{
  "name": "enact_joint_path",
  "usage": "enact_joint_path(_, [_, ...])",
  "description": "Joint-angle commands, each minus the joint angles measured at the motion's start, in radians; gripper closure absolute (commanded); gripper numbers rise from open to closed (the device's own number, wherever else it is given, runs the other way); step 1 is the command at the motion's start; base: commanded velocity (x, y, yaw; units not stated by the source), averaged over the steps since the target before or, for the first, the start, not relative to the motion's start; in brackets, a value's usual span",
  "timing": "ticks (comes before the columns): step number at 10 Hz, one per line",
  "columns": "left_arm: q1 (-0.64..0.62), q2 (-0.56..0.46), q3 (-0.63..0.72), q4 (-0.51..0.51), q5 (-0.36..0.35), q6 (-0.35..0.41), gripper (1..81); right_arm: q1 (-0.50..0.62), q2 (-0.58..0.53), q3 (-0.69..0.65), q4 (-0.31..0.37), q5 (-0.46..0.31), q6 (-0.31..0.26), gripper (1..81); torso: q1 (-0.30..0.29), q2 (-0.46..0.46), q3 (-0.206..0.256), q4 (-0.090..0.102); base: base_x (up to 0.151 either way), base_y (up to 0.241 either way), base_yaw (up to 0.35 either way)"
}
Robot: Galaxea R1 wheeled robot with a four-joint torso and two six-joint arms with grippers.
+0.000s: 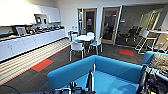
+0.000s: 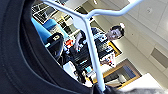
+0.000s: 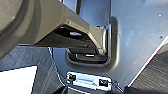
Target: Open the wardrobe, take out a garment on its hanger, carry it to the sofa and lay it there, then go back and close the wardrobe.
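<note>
Left claw: held up over the seat of the bright blue upholstered sofa (image 1: 110,72), with a thin white clothes hanger (image 2: 93,47) and the black short-sleeved T-shirt of thin soft fabric (image 2: 17,55) pressed up close to its wrist camera; whether its fingers are clamped on the hanger stem cannot be told.

Right claw: grey jointed arm link (image 3: 62,27) close over a grey moulded body panel; finger state cannot be told.

Garment and hanger: a slim dark shape with a white upright stem (image 1: 93,68) rises over the sofa seat, just inside the curved blue backrest.

Person: standing with a control rig (image 2: 100,42), seen past the hanger from the left wrist.

Sofa edge: rounded back wraps the near corner; a grey patterned cushion (image 1: 158,61) sits at its far right end.

Open room beyond the backrest: dark carpet with red rectangular floor patches (image 1: 42,65), a broad free lane.

Left boundary: long white cabinet run with wooden countertop (image 1: 27,42).

Middle: square-cornered white table with white chairs (image 1: 83,41), well apart from the sofa.

Far wall: two wooden-framed glazed doors (image 1: 110,25).
</note>
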Motion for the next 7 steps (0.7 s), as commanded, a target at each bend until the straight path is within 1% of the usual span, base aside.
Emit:
enact_joint_path(1, [-0.13,-0.012,0.056,0.029,-0.044,0.012,81.1,0.019,0.012,0.007,-0.007,-0.047,-0.004,1.0,0.0,0.0,0.0,0.0,0.0,0.0,-0.259])
enact_joint_path(3, [-0.13,-0.012,0.056,0.027,-0.044,0.012,81.1,0.018,0.014,0.007,-0.007,-0.047,-0.004,1.0,0.0,0.0,0.0,0.0,0.0,0.0,-0.239])
enact_joint_path(5, [-0.13,-0.012,0.054,0.027,-0.044,0.009,81.1,0.021,0.015,0.009,-0.01,-0.047,-0.004,1.0,0.0,0.0,0.0,0.0,0.0,0.0,-0.171])
enact_joint_path(6, [-0.13,-0.012,0.054,0.027,-0.044,0.009,81.1,0.021,0.017,0.009,-0.01,-0.048,-0.004,1.0,0.0,0.0,0.0,0.0,0.0,0.0,0.0])
enact_joint_path(7, [-0.128,-0.014,0.054,0.027,-0.046,0.007,81.1,0.021,0.021,0.007,-0.01,-0.048,-0.004,1.0,0.0,0.0,0.0,0.0,0.092,0.0,0.0])
